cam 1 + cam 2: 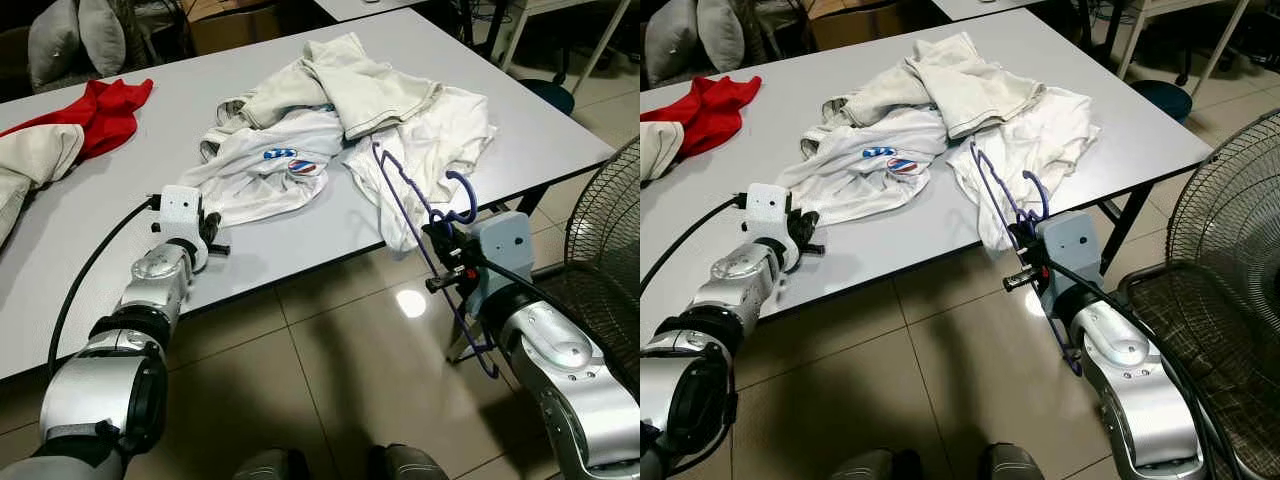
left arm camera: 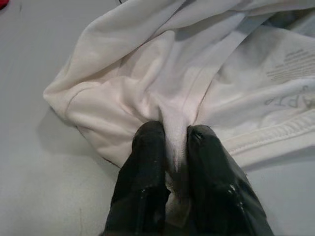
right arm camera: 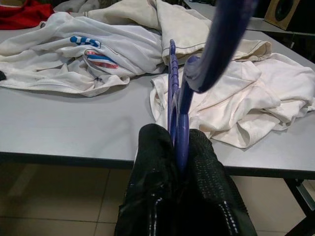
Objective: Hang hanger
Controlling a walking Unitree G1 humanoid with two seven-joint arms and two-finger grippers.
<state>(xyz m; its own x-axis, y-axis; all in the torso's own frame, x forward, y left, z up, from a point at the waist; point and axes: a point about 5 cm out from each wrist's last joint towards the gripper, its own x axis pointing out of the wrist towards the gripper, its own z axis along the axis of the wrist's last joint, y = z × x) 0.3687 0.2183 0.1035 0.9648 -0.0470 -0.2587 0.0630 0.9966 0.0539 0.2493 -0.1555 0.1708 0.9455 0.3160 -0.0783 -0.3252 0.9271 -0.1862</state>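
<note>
Table (image 1: 300, 240) and clothes before us, hanger in our right gripper.

Largest first: we see the grey table carrying a heap of white shirts (image 1: 330, 120) toward its near right edge and a red garment (image 1: 105, 110) near its far left edge. Our right gripper (image 3: 178, 147) pinches the blue hanger (image 1: 440, 250) just off the table's near right edge, its top held above the shirts. Our left gripper (image 2: 172, 147) is clamped on a fold of the white shirt (image 2: 162, 93) at the near edge.
</note>
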